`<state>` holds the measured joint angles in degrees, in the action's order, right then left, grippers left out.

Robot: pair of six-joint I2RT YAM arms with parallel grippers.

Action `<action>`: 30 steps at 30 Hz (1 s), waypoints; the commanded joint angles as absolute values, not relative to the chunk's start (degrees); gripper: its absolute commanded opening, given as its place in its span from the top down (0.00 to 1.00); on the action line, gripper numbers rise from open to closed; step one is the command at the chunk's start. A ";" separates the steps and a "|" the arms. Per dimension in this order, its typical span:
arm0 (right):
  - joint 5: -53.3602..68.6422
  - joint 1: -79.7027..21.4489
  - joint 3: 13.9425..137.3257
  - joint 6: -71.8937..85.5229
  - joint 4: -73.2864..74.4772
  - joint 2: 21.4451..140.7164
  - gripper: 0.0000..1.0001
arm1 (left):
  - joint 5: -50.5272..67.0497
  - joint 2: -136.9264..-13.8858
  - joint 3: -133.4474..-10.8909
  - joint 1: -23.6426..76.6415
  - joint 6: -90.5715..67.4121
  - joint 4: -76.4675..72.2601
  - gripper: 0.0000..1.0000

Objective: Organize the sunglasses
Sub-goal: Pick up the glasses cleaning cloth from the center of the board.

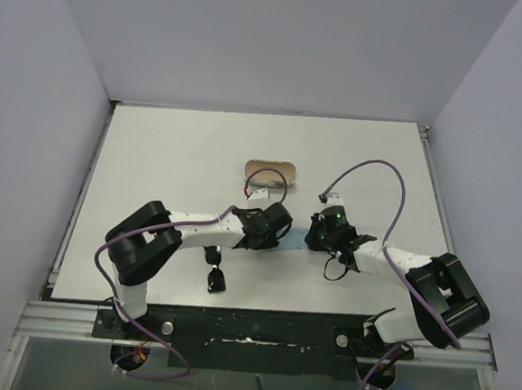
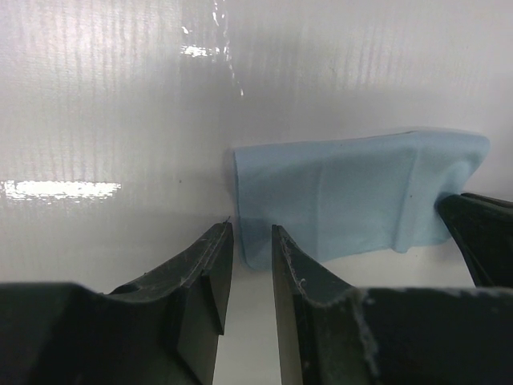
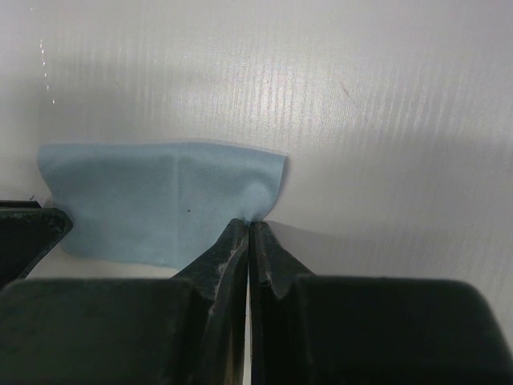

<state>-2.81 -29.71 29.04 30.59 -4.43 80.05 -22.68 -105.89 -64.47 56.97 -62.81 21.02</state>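
Nearest the arm bases, the sunglasses (image 1: 215, 278) are seen in the top view as a small black shape lying on the white surface (image 1: 174, 152). They are just on the near side of the left arm's forearm and well apart from both pincers. Their details are too small to be made out.

Further out, near the middle of the surface, the left pincer (image 2: 251, 234) and the right pincer (image 3: 250, 226) are held close together. They face each other over a light blue cloth (image 2: 353, 200) that lies on the surface between them.

In the left wrist view the left pincer is shown only narrowly parted, with a slim gap between its fingers and nothing gripped in it. A corner of the cloth lies just ahead of its tips; whether it is touched cannot be told.

In the right wrist view the right pincer is shown pressed closed, and an edge of the cloth is pinched between its tips, the fabric being raised slightly there. A dark finger of the opposite pincer is seen at the cloth's far side in each wrist view.

Farthest away, an oval beige case (image 1: 270, 170) is set on the surface beyond both pincers, apart from the cloth.
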 commanded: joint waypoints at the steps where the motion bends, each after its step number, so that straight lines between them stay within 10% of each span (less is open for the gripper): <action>1: -3.25 -30.06 28.10 31.03 -5.35 79.61 1.00 | -19.21 -107.85 -66.17 58.01 -64.03 19.44 0.75; 30: -3.43 -30.06 27.60 31.03 -5.29 79.12 1.00 | -19.87 -108.35 -66.09 58.07 -64.78 20.04 0.89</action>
